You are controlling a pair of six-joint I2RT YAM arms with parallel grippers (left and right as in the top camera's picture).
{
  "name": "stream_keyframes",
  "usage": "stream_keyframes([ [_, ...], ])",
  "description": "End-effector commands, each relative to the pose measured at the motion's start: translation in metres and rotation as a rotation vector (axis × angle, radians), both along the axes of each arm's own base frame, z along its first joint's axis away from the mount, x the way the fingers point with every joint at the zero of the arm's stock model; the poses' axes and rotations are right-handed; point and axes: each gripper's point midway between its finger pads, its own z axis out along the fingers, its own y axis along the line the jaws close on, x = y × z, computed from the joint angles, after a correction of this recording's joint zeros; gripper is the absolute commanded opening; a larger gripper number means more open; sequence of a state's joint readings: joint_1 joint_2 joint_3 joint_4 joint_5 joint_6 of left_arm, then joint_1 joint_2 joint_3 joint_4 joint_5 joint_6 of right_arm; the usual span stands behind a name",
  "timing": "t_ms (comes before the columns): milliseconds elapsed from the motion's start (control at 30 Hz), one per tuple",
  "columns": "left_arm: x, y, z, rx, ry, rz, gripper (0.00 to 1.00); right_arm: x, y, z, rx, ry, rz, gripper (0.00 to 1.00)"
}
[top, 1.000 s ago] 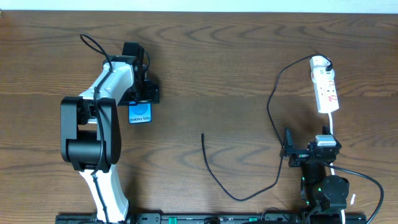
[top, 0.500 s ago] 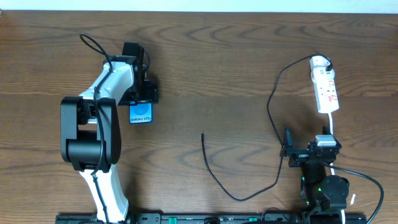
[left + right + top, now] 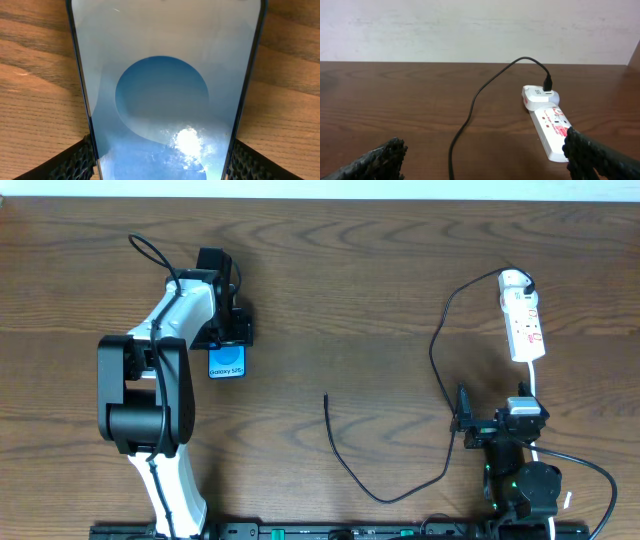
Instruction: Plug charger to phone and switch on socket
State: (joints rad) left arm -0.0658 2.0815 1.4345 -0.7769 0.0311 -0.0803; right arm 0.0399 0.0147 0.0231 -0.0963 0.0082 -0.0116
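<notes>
As I look down from the overhead camera, the phone (image 3: 226, 362) lies flat on the wooden table (image 3: 350, 280), on its left half, with the blue screen facing up. The left gripper (image 3: 228, 340) stands directly over the phone's far end. In the left wrist view the phone fills the space between the two fingers (image 3: 75, 162). One pad is at each long edge, touching it or just beside it. I cannot tell if they really press on the phone or only stand next to it.

The right gripper (image 3: 482, 162) is raised over the right side of the table, near my edge. Its fingers (image 3: 380, 160) are spread fully apart and nothing is between them; the table, the socket and a black cable show beyond them.

The socket (image 3: 522, 325) lies at the far right, with its rounded end away from me. The charger (image 3: 432, 350) is plugged into that rounded end. Its black cable runs in a big loop toward me and then back to the middle of the table. Its free tip (image 3: 326, 397) rests there on the wood, well apart from the phone and from both grippers.
</notes>
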Motion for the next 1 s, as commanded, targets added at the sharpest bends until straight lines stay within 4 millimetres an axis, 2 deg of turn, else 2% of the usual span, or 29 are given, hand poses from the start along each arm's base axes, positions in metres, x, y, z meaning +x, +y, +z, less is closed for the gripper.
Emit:
stream_keyframes([
  [0, -0.0101, 0.0065, -0.0101, 0.026, 0.036, 0.014, 0.79, -0.0001, -0.0004, -0.0017, -0.012, -0.001, -0.003, 0.99],
  [433, -0.0101, 0.0066, -0.0101, 0.026, 0.036, 0.014, 0.77, -0.0001, -0.0004, -0.0017, -0.012, -0.001, -0.003, 0.99],
  [567, -0.0101, 0.0066, -0.0101, 0.026, 0.036, 0.014, 0.72, -0.0001, -0.0004, -0.0017, -0.012, -0.001, -0.003, 0.99],
  [767, -0.0101, 0.0065, -0.0101, 0.026, 0.036, 0.014, 0.70, -0.0001, -0.0004, -0.0017, -0.012, -0.001, -0.003, 0.99],
  [967, -0.0101, 0.0066, -0.0101, 0.026, 0.036, 0.014, 0.62, -0.0001, -0.0004, -0.0017, -0.012, -0.001, -0.003, 0.99],
])
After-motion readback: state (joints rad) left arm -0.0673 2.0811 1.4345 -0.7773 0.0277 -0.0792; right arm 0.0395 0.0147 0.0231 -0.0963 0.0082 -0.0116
